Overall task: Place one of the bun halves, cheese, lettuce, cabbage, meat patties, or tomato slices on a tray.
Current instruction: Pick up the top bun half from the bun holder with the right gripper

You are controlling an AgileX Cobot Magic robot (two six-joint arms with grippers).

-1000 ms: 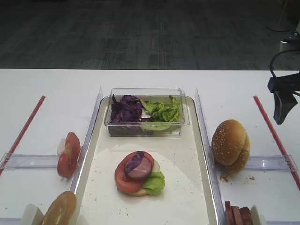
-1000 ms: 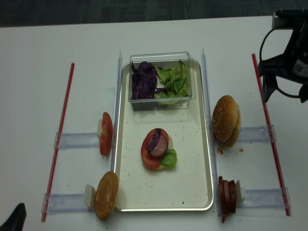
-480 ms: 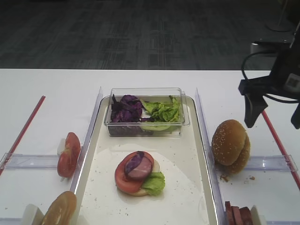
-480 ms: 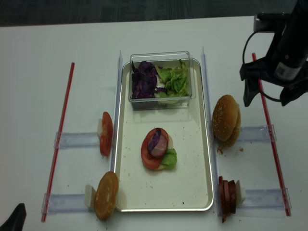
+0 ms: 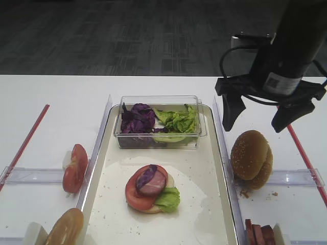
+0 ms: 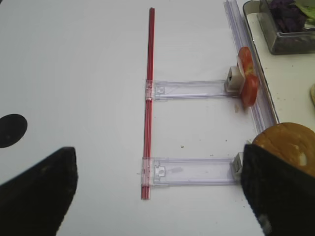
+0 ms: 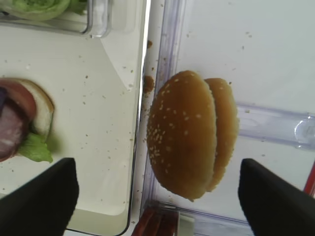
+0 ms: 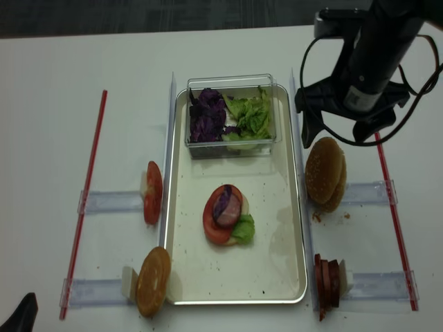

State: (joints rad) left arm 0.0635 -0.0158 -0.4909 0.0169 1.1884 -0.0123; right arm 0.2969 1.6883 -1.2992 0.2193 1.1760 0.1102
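Observation:
Two sesame-seeded bun halves (image 5: 249, 155) (image 7: 184, 135) stand on edge on a clear rail just right of the cream tray (image 5: 204, 214). My right gripper (image 5: 255, 121) (image 7: 157, 199) (image 8: 336, 137) hovers open above them, one finger to each side, touching nothing. A stack of tomato, meat, cabbage and lettuce (image 5: 150, 189) lies mid-tray. Tomato slices (image 5: 74, 168) sit on the left rail and meat patties (image 8: 328, 280) at the lower right. My left gripper (image 6: 157, 196) is open and empty over bare table at the near left.
A clear plastic box (image 5: 120, 133) at the tray's far end holds purple cabbage (image 5: 138, 117) and lettuce (image 5: 179, 121). A glossy seedless bun (image 8: 153, 280) stands at the tray's near left corner. Red strips (image 8: 90, 187) (image 8: 391, 207) run along both sides.
My right arm has swung in from the right edge, leftwards to above the sesame bun halves, jaws still open. Nothing else has moved.

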